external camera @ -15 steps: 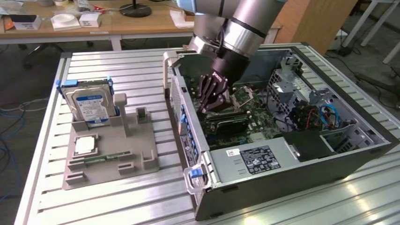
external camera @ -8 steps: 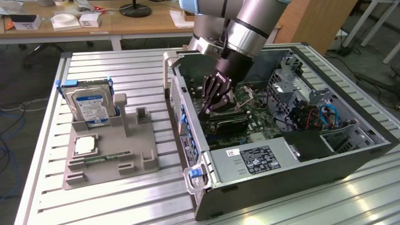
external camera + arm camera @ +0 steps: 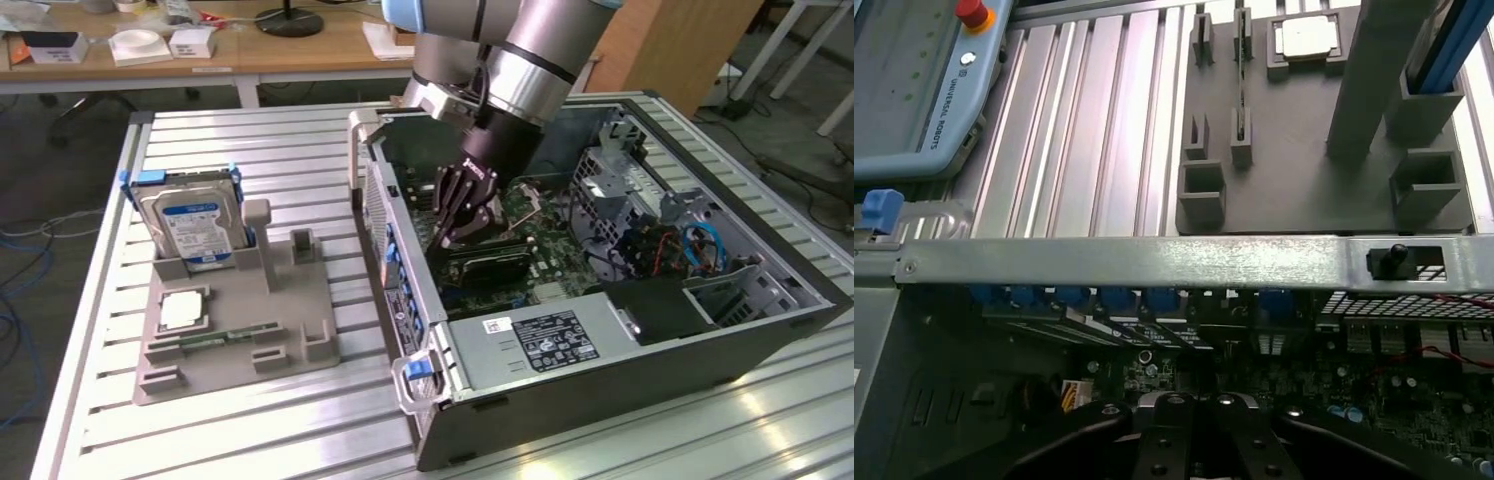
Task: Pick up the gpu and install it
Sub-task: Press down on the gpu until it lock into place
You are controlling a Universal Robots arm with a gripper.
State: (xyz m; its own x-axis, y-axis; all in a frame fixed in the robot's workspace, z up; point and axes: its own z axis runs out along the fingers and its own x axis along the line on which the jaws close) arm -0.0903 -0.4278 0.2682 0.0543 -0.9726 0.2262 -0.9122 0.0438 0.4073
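Thin flat black gpu card (image 3: 487, 258) lay on green motherboard (image 3: 561, 245), black gripper (image 3: 461, 228) above, jaws together.

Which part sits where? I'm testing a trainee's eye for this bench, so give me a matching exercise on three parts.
Things:
1. hard drive
2. gpu
3. processor chip

Places:
A. lying flat on the grey fixture
B. inside the open computer case, just below the gripper
C. standing upright in the grey fixture

Pairs: 1-C, 2-B, 3-A
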